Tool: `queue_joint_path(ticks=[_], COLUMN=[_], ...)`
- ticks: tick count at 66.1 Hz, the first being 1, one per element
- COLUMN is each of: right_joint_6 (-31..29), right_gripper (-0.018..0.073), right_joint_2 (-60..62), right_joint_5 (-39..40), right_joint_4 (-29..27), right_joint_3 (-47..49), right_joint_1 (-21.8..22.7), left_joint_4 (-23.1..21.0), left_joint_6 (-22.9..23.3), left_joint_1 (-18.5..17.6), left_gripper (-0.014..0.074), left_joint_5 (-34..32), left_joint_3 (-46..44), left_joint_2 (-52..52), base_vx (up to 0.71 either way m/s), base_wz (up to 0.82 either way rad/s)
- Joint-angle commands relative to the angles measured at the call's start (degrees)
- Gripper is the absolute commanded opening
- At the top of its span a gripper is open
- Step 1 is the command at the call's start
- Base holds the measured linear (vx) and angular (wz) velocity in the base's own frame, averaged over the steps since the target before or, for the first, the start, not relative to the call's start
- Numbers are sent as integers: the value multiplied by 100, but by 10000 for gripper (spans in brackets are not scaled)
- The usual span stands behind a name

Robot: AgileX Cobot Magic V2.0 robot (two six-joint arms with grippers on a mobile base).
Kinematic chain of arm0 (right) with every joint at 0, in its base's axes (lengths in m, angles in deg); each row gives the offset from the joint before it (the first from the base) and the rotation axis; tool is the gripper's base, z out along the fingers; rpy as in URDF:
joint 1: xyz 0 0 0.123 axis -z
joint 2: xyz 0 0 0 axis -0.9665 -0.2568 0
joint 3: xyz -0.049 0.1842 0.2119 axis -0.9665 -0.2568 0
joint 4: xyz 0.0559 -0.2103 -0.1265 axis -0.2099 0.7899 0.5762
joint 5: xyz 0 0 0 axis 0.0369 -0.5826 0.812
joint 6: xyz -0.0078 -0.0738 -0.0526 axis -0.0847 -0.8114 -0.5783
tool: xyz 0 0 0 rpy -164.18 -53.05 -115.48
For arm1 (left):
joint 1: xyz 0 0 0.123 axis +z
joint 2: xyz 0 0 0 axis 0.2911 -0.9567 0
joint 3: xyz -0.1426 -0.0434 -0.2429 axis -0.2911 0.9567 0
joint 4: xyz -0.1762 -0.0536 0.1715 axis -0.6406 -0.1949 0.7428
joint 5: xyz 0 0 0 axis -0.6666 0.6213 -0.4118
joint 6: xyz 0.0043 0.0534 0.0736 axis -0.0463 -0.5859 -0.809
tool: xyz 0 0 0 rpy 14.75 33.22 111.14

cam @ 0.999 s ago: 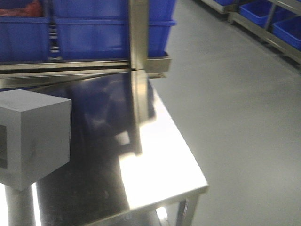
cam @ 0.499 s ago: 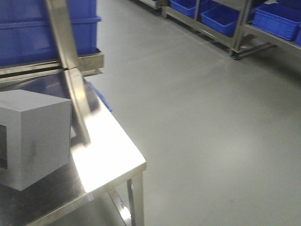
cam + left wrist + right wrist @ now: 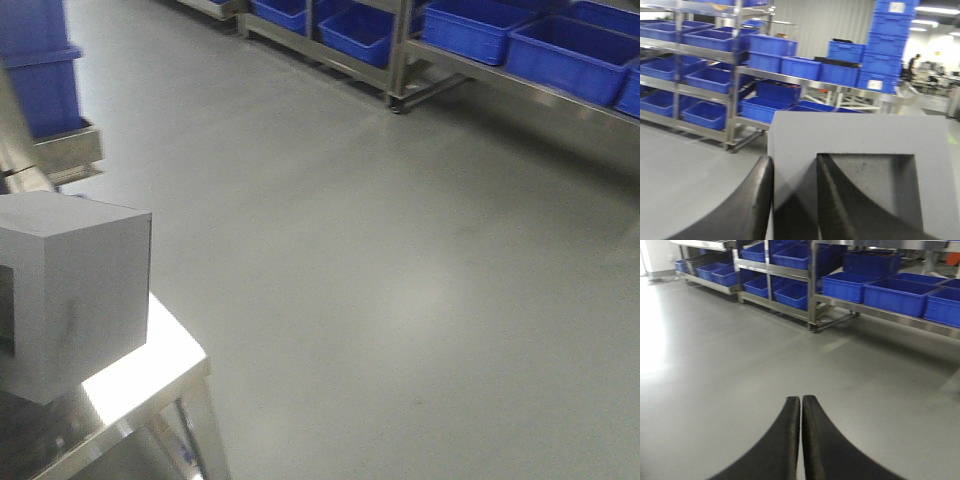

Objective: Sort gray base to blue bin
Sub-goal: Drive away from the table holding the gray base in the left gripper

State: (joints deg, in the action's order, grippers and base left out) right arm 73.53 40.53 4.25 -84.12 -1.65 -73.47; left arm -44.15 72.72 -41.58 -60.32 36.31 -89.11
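Observation:
The gray base (image 3: 75, 290) is a matte gray cube at the left edge of the front view, held high above the level of a steel table's top. In the left wrist view my left gripper (image 3: 795, 160) is shut on one wall of the gray base (image 3: 850, 132): one finger outside, the other inside its square recess. My right gripper (image 3: 800, 399) is shut and empty, high over bare floor. Several blue bins (image 3: 560, 45) sit on steel racks at the far right, and also show in the left wrist view (image 3: 765, 107) and the right wrist view (image 3: 895, 290).
The steel table (image 3: 150, 375) ends in a corner at lower left, one leg showing below. A stack of blue crates (image 3: 40, 80) on a steel frame stands at upper left. Gray floor (image 3: 400, 280) lies between the table and the racks.
The front view has swung right: the table top and the blue crates behind it slid off to the left, and open floor and the racks came in. The gray base kept its place in the view.

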Motion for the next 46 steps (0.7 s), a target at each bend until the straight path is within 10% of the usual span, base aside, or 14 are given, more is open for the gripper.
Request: queue_joint_path(ticks=[1, 46], right_joint_6=[-70, -70], right_gripper=[-5, -5], right_joint_2=[-103, -103], right_joint_5=[414, 414], right_joint_4=[26, 26], right_joint_3=[-12, -12], right_joint_1=[15, 15], left_joint_4=[-31, -31], left_joint_6=[20, 20], left_joint_1=[-29, -29], left_gripper=[-6, -6], left_joint_5=[-636, -641], left_joint_3=[-178, -178], left_joint_2=[-27, -27], base_vx=[7, 12], base_wz=[-47, -54])
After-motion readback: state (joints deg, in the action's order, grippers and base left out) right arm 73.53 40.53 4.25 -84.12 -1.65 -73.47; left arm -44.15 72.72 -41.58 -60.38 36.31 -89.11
